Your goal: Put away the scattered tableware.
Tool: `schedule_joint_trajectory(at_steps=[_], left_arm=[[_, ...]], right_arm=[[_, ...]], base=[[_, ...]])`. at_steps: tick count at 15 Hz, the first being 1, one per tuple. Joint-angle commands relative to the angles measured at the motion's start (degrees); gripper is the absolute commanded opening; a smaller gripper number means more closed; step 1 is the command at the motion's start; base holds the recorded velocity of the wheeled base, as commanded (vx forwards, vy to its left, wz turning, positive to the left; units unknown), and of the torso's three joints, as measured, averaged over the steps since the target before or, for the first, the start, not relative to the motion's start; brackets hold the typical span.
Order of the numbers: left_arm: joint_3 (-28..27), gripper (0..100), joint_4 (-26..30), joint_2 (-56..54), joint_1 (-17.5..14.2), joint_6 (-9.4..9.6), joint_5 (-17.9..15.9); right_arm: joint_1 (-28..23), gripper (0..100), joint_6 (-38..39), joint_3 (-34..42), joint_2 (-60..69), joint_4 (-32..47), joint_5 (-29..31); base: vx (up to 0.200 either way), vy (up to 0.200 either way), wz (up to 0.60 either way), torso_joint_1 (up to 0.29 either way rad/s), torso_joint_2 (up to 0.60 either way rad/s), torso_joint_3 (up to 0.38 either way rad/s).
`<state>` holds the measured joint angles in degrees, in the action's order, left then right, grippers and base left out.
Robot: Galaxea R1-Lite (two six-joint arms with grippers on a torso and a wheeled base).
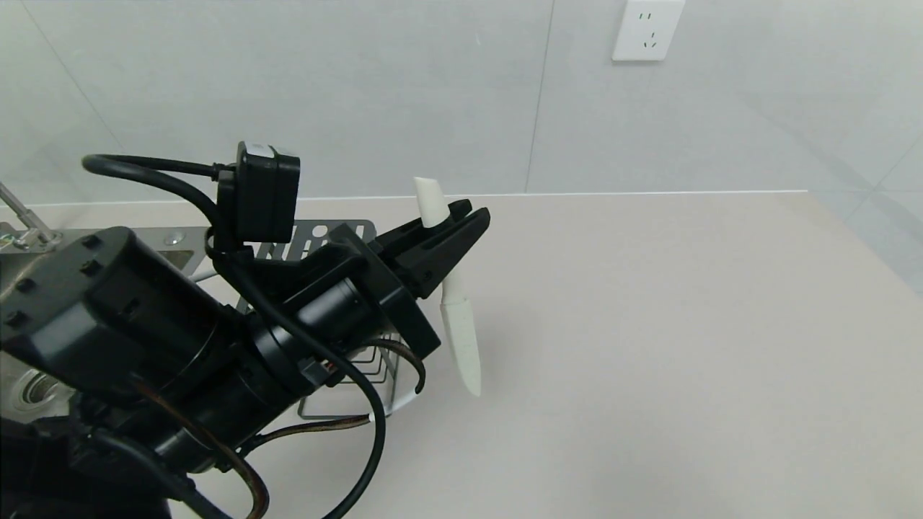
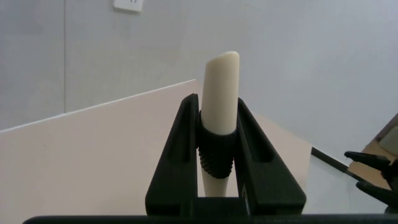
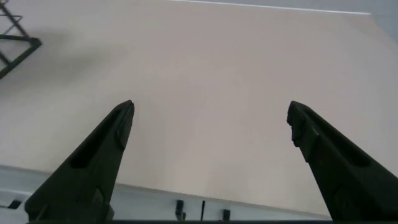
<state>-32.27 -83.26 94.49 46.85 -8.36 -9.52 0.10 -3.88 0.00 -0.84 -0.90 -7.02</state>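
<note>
Tableware in transit: a white utensil is clamped near its upper end by the left gripper over the counter. In the head view its long axis runs from 12 down to about 5 o'clock. The wire rack is seen at 8 o'clock from the clamp, nearest this arm. The right gripper is spread wide open above the counter.

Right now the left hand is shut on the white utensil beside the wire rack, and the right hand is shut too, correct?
Not quite: the right hand is open, its fingers wide apart over the counter in the right wrist view. The left hand is shut on the white utensil beside the wire rack.
</note>
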Motion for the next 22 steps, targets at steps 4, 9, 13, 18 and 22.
schedule_joint_trajectory(at_steps=[4,9,13,18,22], left_arm=[[1.2,0,-3.8,-0.7,0.6,2.03,-0.3],[1.2,0,-3.7,-2.9,4.3,3.18,-0.2],[0.0,0,-3.7,-3.1,4.5,3.35,-0.8],[-0.7,0,-0.4,-7.0,4.5,3.44,-1.8],[-0.7,0,0.8,-9.1,4.8,3.53,-1.9]], right_arm=[[0.0,100,0.4,0.0,0.1,0.3,1.0],[0.0,100,0.3,0.0,0.1,0.3,1.5],[0.0,100,0.3,0.0,0.1,0.3,1.4],[0.1,100,-0.4,0.0,0.1,0.3,1.6],[0.1,100,-0.5,0.0,0.1,0.3,1.1]], base=[[0.0,0.0,-0.3,0.002,0.0,0.001],[0.0,0.0,0.0,0.082,-0.18,-0.107],[0.0,0.0,0.0,0.013,-0.04,-0.021],[0.0,0.0,0.48,0.002,0.0,0.0],[0.0,0.0,0.45,0.012,0.0,-0.003]])
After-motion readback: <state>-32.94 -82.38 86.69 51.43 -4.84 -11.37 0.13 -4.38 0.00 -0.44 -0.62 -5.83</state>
